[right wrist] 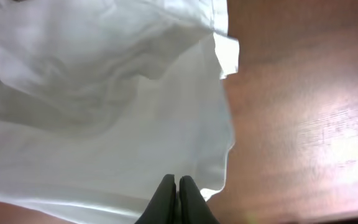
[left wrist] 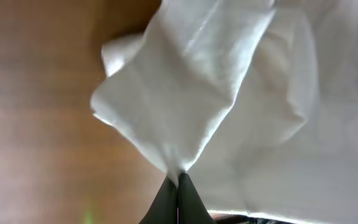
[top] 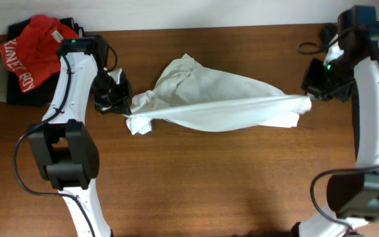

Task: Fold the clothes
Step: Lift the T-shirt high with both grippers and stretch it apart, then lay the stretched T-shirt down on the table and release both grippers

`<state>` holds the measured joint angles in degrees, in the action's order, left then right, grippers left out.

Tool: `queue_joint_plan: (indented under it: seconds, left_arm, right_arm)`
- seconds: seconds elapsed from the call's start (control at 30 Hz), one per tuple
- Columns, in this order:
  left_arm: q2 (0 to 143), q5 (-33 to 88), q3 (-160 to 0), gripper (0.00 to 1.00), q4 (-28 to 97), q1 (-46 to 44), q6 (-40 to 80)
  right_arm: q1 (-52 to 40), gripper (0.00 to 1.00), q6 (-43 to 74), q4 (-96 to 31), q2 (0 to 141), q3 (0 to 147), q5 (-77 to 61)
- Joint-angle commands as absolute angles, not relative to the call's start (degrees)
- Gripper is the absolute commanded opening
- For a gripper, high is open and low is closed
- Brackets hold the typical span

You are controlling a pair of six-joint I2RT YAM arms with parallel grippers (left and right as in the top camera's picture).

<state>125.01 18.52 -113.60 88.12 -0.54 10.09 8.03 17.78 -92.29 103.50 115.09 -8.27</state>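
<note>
Wrist views show left claw (left wrist: 178,179) and right claw (right wrist: 178,180) clamped on white T-shirt (top: 216,99); overhead alone shows red shirt (top: 33,47).

Brown wooden table (top: 196,178), pale strip (top: 176,13) beyond its far edge.

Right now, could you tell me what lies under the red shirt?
A dark garment shows beneath the red shirt; most of it is covered, and a grey garment sticks out at the left edge.

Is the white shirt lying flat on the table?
No, the white shirt is bunched up, stretched between the left pincer and right pincer.
</note>
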Motion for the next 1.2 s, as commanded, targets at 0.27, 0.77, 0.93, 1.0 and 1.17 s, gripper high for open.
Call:
queue_joint_plan:
  seconds: [0.27,0.77,0.93,1.0,1.17]
  left_arm:
    - [101.8,13.1,-113.9,0.01,96.7,-1.2,7.8]
    - [87.2,17.2,-74.1,0.01,87.5,-13.3,12.2]
    - [87.2,19.9,-64.6,0.29,81.1,-16.3,12.4]
    - [87.2,19.7,-63.2,0.45,78.9,-16.8,12.4]
    - [87.2,18.5,-64.4,0.46,75.1,-15.2,12.6]
  right_arm:
    - [9.1,0.04,20.4,-91.1,80.9,101.9,0.9]
    - [27.0,0.04,25.8,-82.1,77.3,80.8,6.3]
    - [34.7,0.04,24.8,-81.7,77.0,82.6,6.3]
    - [34.9,0.07,24.1,-82.1,77.1,82.6,6.2]
    - [34.8,0.71,24.1,-81.9,77.2,82.6,6.1]
